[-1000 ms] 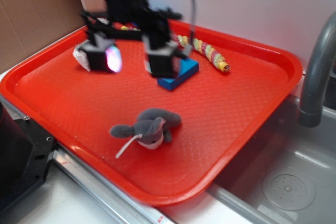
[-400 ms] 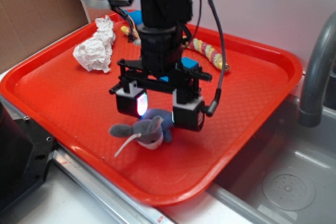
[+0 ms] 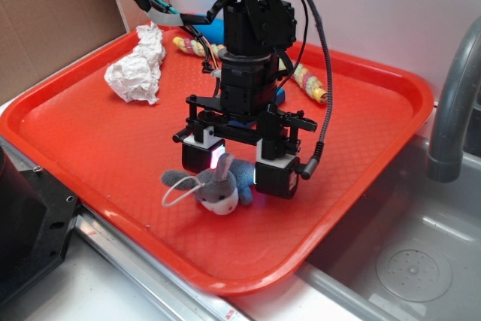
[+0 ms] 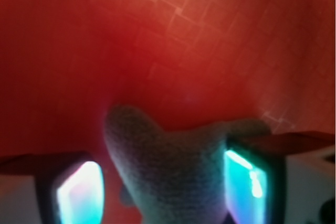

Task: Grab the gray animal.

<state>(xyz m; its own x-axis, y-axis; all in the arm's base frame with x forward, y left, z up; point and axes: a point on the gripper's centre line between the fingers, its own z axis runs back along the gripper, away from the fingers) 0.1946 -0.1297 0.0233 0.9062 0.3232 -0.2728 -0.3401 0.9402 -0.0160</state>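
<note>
— What sat on the red tray [image 3: 361,208] besides the main business?
— A crumpled white paper wad [image 3: 138,65] lay near the far left corner. Along the far side stretched a beaded, worm-like toy [image 3: 310,82] in yellow and pink, partly hidden.
— Anything blue?
— A blue block [image 3: 278,98] showed only a sliver at the back.
— And around the tray?
— Brown cardboard [image 3: 45,20] stood to the left, a gray faucet [image 3: 451,103] curved up on the right, and a metal sink [image 3: 406,261] with its drain lay below it.
</note>
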